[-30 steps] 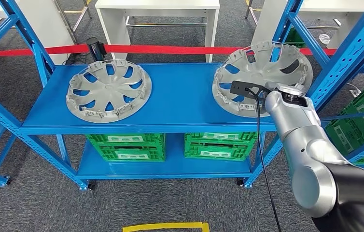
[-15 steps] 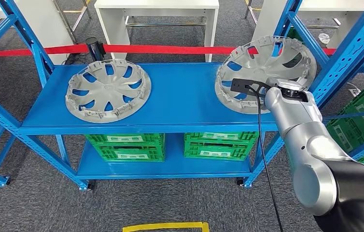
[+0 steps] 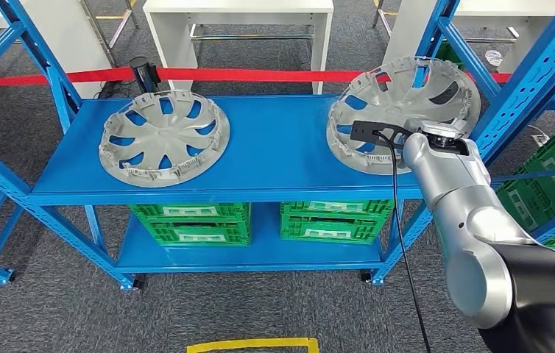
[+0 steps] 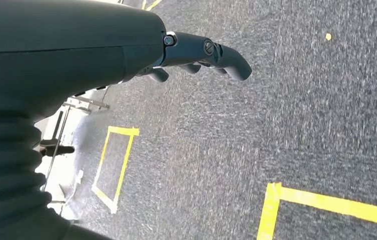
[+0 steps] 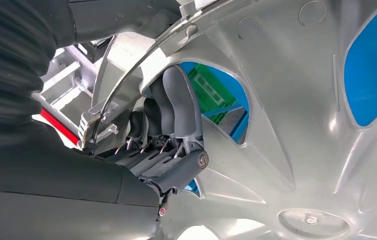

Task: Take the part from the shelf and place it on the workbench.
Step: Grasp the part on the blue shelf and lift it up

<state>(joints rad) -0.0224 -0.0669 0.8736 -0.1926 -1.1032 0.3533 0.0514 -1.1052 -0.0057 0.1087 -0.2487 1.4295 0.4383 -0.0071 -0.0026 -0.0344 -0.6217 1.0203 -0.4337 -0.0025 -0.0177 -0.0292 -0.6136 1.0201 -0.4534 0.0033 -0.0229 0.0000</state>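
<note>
One hubcap (image 3: 407,110) tilted, R hand (image 5: 166,150) fingers (image 5: 174,107) gripping rim.

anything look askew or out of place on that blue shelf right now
The right grey plastic wheel cover is tilted, its far edge raised off the blue metal shelf, because the right hand grips its rim. The left grey wheel cover lies flat. No damage or spill shows.

Right arm (image 3: 466,220): silver casing, black shell toward the shoulder, black cable (image 3: 401,243) alongside, black camera bar (image 3: 372,132) at wrist. Each robot hand (image 5: 171,125): grey ribbed cover, dark grey fingers (image 4: 216,55), visible screw heads.
</note>
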